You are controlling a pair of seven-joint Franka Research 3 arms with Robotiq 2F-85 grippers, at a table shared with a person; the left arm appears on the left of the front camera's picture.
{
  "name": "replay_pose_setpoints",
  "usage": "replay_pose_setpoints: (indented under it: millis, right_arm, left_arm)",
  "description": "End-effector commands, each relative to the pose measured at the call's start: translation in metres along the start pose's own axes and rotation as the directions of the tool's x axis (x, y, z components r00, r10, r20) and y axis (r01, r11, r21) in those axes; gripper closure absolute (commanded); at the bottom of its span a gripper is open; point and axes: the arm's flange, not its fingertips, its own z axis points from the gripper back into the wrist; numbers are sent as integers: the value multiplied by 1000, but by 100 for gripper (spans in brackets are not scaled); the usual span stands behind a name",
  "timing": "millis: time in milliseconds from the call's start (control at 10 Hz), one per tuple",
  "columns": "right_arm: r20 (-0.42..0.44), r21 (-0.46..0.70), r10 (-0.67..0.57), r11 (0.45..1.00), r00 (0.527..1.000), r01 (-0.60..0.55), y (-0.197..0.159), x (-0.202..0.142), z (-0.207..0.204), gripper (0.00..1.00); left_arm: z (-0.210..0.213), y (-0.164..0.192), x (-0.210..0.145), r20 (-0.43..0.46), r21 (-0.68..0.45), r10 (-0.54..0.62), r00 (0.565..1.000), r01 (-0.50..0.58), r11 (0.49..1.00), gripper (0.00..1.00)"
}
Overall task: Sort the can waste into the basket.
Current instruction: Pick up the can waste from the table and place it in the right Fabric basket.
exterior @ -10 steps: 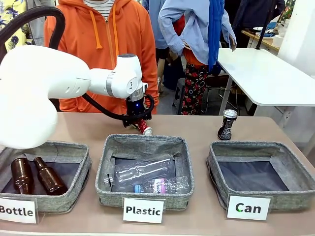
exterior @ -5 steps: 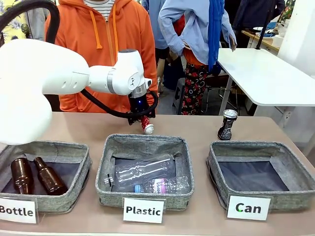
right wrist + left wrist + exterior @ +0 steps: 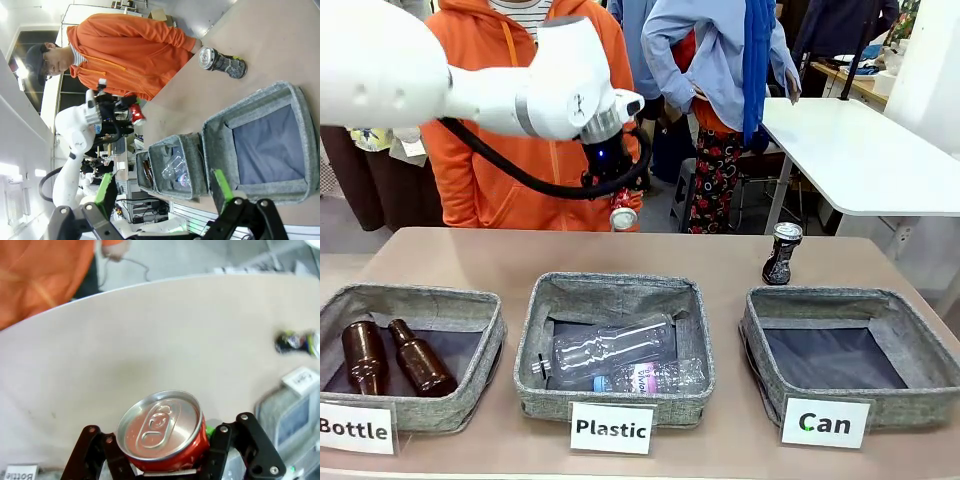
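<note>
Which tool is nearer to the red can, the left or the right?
Left. The left tool is shut on the red can and holds it in the air. The right tool is open, off by the Can basket, far from that can.

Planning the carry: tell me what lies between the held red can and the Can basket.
Front view: bare table, and the black-blue can standing by the basket far rim.

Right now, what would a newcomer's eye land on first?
The left gripper, shut on the red can, hangs high over the table before a person in orange. The black can stands behind the Can basket at the right.
</note>
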Motion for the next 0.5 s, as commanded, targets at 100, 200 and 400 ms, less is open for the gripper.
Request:
replay_pose_setpoints:
  millis: [100, 200, 400]
  right_arm:
    - [14, 32, 25, 999, 1000, -26, 0, 0, -2, 0]
    - [14, 32, 25, 999, 1000, -26, 0, 0, -2, 0]
    - [14, 32, 25, 999, 1000, -26, 0, 0, -2, 0]
  left_arm:
    - [33, -2, -61, -126, -183, -375, 918, 350, 919, 100]
    - [41, -12, -89, -172, -200, -505, 846, 472, 859, 100]
    - [41, -25, -142, -183, -187, -695, 696, 669, 719, 100]
